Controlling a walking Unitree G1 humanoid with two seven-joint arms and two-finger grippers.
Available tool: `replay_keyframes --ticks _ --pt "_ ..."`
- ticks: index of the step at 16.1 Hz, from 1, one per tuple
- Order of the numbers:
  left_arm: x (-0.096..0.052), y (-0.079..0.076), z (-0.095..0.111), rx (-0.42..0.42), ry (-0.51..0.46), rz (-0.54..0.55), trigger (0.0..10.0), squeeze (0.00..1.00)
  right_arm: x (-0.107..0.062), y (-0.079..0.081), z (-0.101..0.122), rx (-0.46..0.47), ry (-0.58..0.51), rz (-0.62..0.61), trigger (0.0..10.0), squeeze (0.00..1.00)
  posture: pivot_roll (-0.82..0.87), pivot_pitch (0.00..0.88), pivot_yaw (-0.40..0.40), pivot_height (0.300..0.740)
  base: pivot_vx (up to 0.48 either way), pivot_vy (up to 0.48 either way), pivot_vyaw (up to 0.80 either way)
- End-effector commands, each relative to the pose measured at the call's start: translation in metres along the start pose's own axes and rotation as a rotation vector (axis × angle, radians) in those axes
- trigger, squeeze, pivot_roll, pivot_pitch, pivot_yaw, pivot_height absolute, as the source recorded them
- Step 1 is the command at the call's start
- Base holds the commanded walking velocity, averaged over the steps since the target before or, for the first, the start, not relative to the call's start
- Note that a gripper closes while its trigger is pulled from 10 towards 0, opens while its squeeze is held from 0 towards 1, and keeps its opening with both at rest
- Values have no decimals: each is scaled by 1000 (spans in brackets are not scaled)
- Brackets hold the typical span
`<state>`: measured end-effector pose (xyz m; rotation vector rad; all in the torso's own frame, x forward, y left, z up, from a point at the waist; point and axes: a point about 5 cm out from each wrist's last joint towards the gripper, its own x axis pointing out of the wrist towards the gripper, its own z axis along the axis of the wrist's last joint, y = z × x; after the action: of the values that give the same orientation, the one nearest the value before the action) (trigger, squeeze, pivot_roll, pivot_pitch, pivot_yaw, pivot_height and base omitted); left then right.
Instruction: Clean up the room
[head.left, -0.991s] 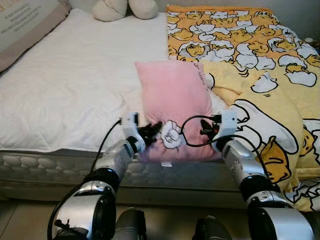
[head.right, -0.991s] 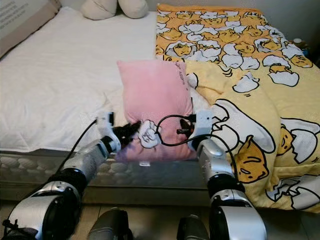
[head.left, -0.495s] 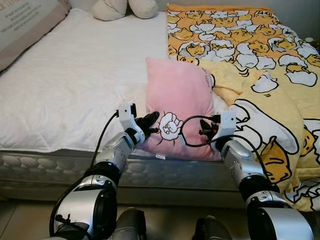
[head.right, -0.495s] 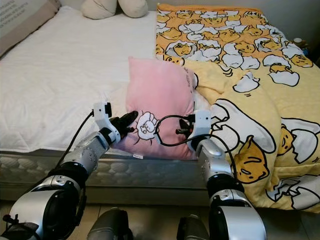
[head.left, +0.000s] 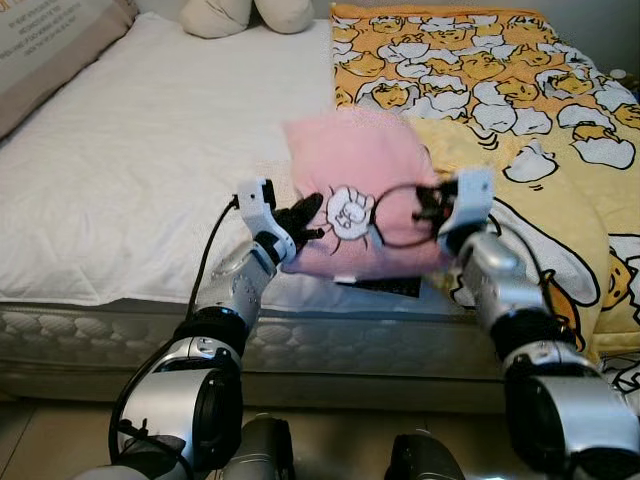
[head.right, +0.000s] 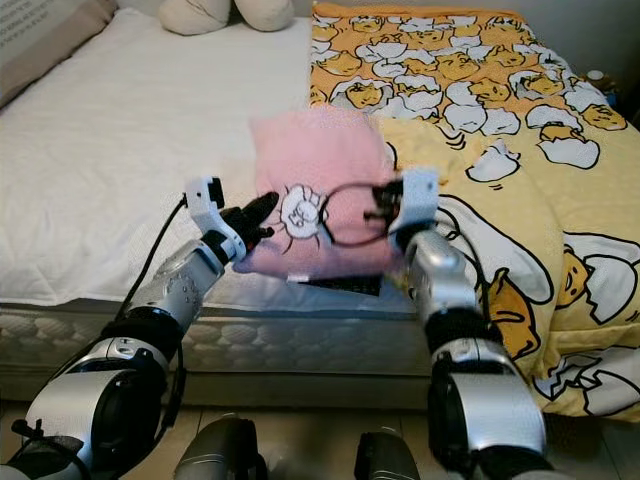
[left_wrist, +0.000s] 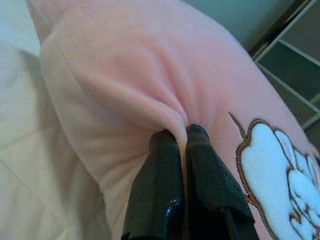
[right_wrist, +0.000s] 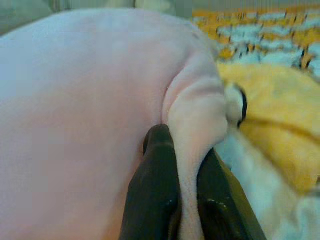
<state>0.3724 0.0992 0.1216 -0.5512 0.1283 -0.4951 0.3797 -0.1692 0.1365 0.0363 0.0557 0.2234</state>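
The pink pillow (head.left: 352, 180) is held just above the bed (head.left: 150, 170) edge, beside the yellow blanket (head.left: 520, 110). The left gripper (left_wrist: 181, 134) pinches a fold at one lower corner; the right gripper (right_wrist: 185, 140) is clamped on a fold at the opposite corner. Keep both arms level and evenly spaced, since thin fabric pinches probably slip under uneven tension.

Place: a home bedroom.
Evidence: a bed (head.left: 150, 180) with white quilted cover, a yellow cartoon blanket (head.left: 520, 90), and plush cushions (head.left: 250, 15) at its head.
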Motion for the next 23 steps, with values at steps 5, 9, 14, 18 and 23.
replay_keyframes --ticks 5,9,14,18,23 --pt "9 -17 61 267 -146 -57 0 0 9 13 30 -9 -136 11 0 0 -37 0 39 672 0 0 0" --pt "-1 -3 71 311 -164 17 0 0 8 20 22 25 -122 21 0 0 -34 0 30 672 0 120 0" --pt "-2 2 64 276 -164 70 0 0 7 24 19 50 -115 39 0 0 -30 0 19 672 0 480 0" --pt "-3 2 60 277 -156 91 0 0 6 28 14 61 -107 45 0 0 -24 0 15 672 0 480 0" --pt "-3 2 57 269 -154 108 0 0 5 29 12 53 -97 44 0 0 -21 0 12 677 0 480 0"
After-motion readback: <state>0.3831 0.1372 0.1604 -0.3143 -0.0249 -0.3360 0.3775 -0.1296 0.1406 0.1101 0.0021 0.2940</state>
